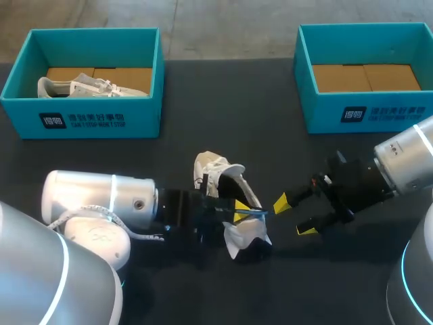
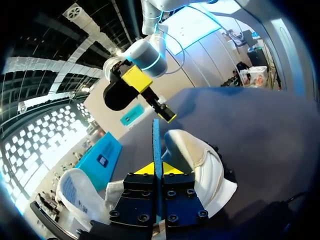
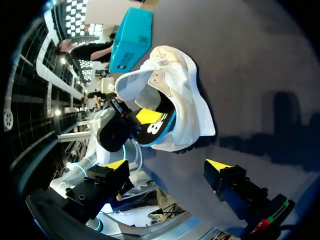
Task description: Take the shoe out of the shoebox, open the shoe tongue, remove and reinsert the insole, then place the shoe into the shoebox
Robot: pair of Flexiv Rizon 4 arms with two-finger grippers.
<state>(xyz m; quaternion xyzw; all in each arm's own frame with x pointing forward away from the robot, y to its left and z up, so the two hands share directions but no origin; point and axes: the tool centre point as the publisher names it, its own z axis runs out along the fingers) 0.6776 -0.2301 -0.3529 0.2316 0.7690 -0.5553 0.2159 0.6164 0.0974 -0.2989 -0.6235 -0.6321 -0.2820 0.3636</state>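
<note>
Two grippers: left gripper point(image 2: 159, 169) clamped on the blue insole point(image 2: 156, 142) over the shoe point(image 2: 200, 160), right gripper point(image 1: 293, 217) wide apart, shoe just ahead.

The left arm point(image 1: 101, 200) lies across the near left of the table point(image 1: 230, 101), closing off that side of the shoe point(image 1: 243, 233). The left gripper point(image 1: 242, 208), clamped on the insole point(image 2: 156, 150), fills the shoe's mouth. The right gripper point(image 1: 293, 216), fingers spread, stands near the shoe across a slim gap of tabletop. Behind, a broad lane of tabletop runs between the boxes. The right shoebox point(image 1: 325, 115) shows only its cardboard floor, while the left shoebox point(image 1: 20, 101) holds a second shoe point(image 1: 88, 87).
</note>
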